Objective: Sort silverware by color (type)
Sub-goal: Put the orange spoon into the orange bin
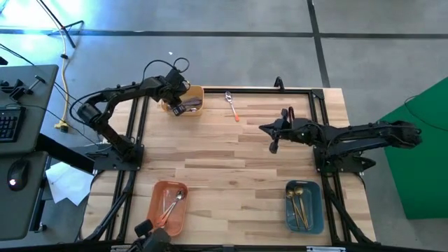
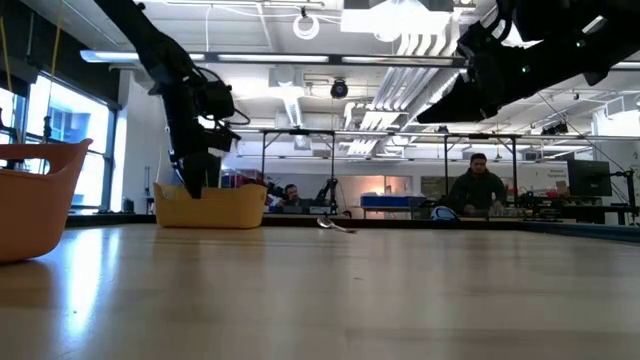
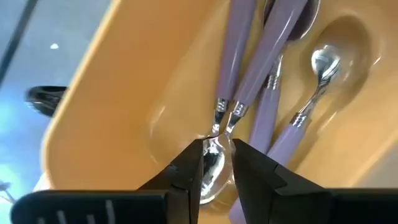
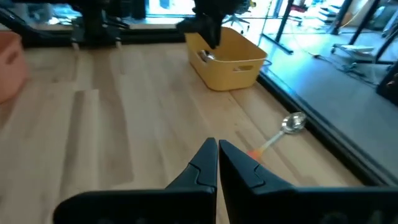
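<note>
Pale wood plank surface w/ three plastic bins; yellow rectangular bin at far edge, orange bin and blue bin near front; left hand inside yellow bin, fingers slightly spread around a lavender-handled spoon, prob. not gripping; right hand pressed together, empty, above mid-surface; orange-handled silver spoon lies loose just beside yellow bin.

yellow bin far left | orange bin near left | blue bin near right
</note>
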{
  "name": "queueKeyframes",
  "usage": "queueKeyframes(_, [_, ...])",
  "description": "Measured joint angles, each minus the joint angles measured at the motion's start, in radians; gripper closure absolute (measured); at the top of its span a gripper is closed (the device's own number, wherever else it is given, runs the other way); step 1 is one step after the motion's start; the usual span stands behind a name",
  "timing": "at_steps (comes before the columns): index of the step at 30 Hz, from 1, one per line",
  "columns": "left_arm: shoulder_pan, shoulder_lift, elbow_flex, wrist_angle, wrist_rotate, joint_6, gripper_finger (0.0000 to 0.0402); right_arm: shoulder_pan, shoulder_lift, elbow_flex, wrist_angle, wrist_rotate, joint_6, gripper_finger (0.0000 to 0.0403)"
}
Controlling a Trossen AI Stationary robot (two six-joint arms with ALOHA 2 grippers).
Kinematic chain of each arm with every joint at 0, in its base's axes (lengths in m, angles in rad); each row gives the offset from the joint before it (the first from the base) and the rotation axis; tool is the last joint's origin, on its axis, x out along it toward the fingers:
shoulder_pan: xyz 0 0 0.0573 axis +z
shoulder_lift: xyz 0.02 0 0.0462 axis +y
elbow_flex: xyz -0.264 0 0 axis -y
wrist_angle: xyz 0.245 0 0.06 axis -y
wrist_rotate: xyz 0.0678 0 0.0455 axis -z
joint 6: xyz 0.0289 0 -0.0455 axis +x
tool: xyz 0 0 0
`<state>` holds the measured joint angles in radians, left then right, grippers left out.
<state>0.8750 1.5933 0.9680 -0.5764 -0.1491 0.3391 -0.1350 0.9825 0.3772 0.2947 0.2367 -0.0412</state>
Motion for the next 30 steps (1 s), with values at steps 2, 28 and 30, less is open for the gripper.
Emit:
queueKeyframes(2, [-0.018, -0.027, -0.002, -0.003, -0.018, -0.024, 0.033, -0.022, 0.0, 0.0, -0.002, 0.0, -0.037, 0.0403])
queueKeyframes(28, [-0.473, -0.652, -0.731, 1.048, 0.117, -0.298, 0.0387, -0.147, 0.083, 0.01, 0.25, -0.056, 0.07, 0.0402])
queueKeyframes(30, [-0.5, -0.652, -0.794, 1.184, 0.155, -0.335, 0.0387, -0.156, 0.151, 0.058, 0.228, -0.053, 0.114, 0.0396])
